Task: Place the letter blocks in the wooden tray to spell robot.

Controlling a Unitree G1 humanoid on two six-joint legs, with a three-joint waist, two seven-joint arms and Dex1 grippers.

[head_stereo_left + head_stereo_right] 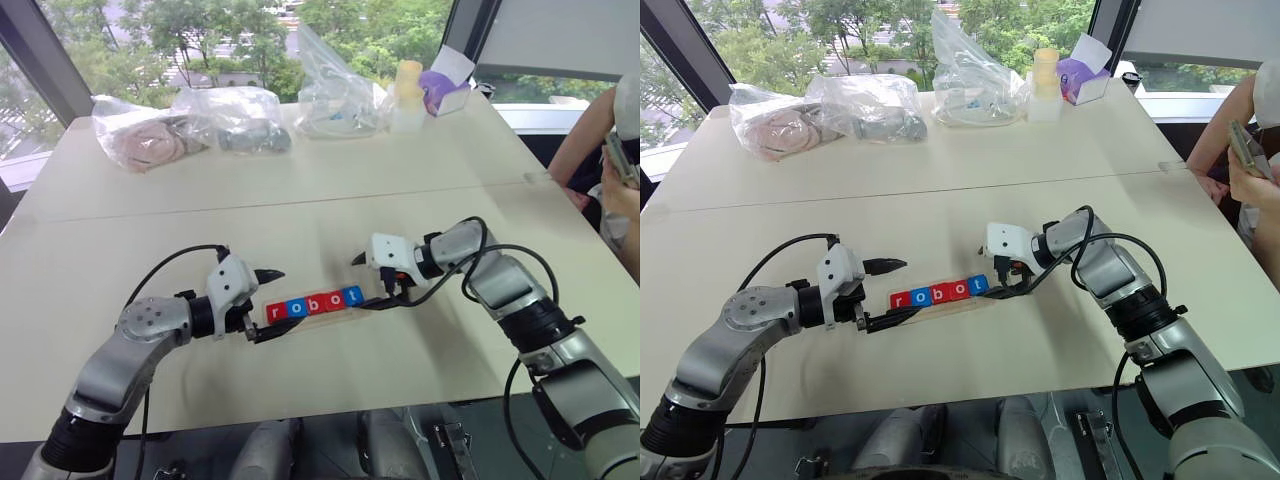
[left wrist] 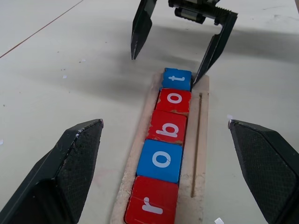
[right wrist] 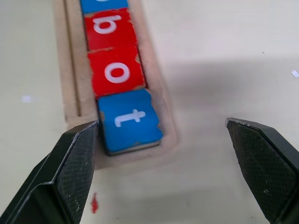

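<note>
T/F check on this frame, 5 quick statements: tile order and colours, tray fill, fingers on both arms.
1. All five letter blocks sit in the wooden tray, reading r-o-b-o-t. True.
2. The t tile is red. False: it is blue.
3. The left gripper is shut on the r tile. False: its fingers stand wide open.
4. The right gripper is open at the t end of the tray. True.
5. The b tile is blue. False: it is red.

Wooden tray (image 1: pixel 902 309) on table (image 1: pixel 940 200), letter blocks (image 1: pixel 939 292) spelling "robot", between open left gripper (image 1: pixel 883 293) and right gripper (image 1: pixel 990 272).
</note>
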